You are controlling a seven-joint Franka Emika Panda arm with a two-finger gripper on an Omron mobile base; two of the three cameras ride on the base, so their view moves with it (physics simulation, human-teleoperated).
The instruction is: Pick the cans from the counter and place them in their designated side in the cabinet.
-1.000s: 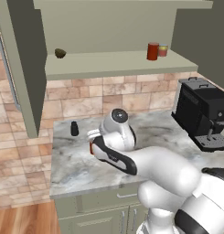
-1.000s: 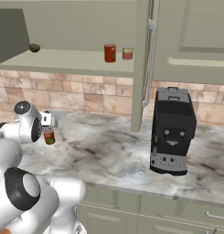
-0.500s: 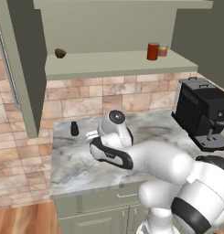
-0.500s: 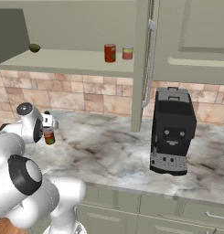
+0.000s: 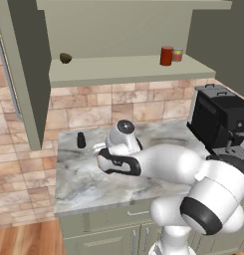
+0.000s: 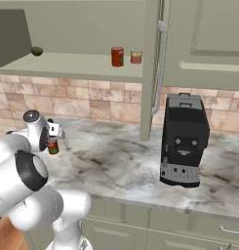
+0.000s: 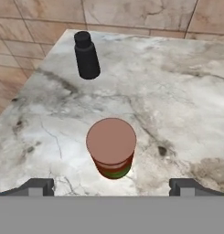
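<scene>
Marbled counter (image 5: 83, 184) in the left base view carries a black bottle (image 5: 81, 140) at ten o'clock of the arm, the right base view shows a red can (image 6: 53, 146) beside the wrist, and the hand view has that can centred between the wide-open, empty gripper (image 7: 111, 187).

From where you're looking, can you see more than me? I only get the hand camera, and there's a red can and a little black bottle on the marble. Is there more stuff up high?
Observer: Yes. Above the counter is a green cabinet, and its shelf holds a plain red can.
Operator: Is it alone up there?
Observer: No, a shorter red-and-yellowish can stands just beside it.
Operator: Anything big on the counter?
Observer: A black coffee machine stands far to the right of the can on the counter.
Operator: Is the hand grabbing my can?
Observer: No. The gripper is open, above it.
</scene>
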